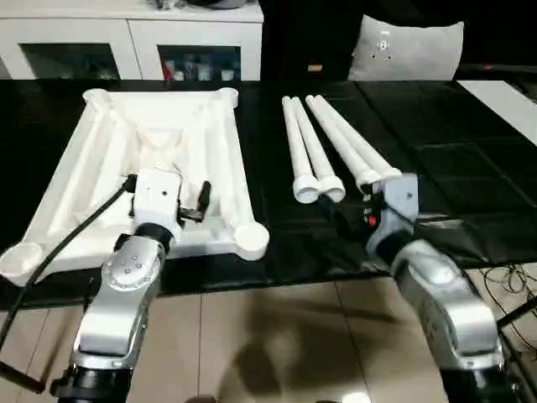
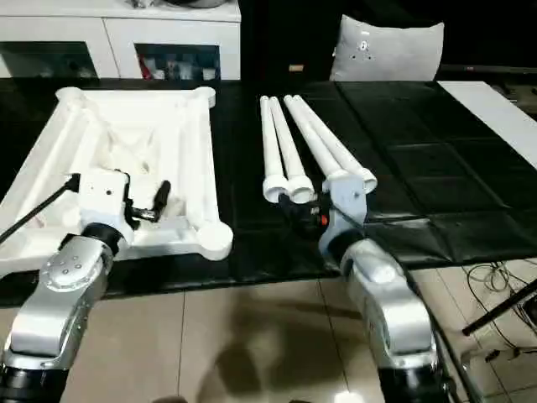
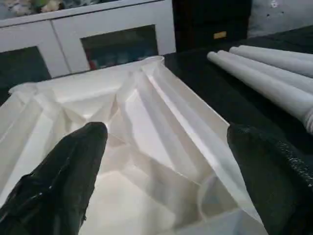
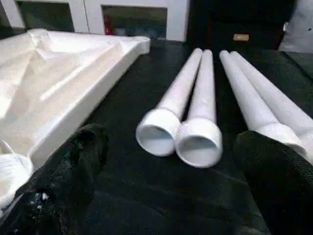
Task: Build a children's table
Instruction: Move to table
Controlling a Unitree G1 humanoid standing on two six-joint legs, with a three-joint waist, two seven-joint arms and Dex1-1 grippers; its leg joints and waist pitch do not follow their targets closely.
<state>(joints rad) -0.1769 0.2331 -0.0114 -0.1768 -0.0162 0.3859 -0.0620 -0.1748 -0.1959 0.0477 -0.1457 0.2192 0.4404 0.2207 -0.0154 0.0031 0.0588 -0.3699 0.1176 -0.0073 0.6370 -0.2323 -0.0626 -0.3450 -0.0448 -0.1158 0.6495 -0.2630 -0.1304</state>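
The children's table lies in parts on a black mat (image 1: 436, 159). Its white top (image 1: 239, 159) rests upside down on the left, ribs up, with a round corner socket (image 1: 250, 239) near me. Four white legs (image 1: 317, 147) lie side by side in the middle, their wide hollow ends (image 4: 178, 137) toward me. My left gripper (image 3: 166, 132) hovers open over the top's near edge, nothing between its black fingers (image 3: 73, 166). My right gripper (image 4: 168, 137) stands open just short of the left pair of legs' ends, touching none.
A white cabinet with glass doors (image 1: 134, 38) stands behind the mat, and a grey cushion (image 1: 411, 50) at the back right. A white board (image 1: 503, 101) lies at the far right. Tiled floor (image 1: 277, 336) is in front, with cables (image 1: 512, 281) at the right.
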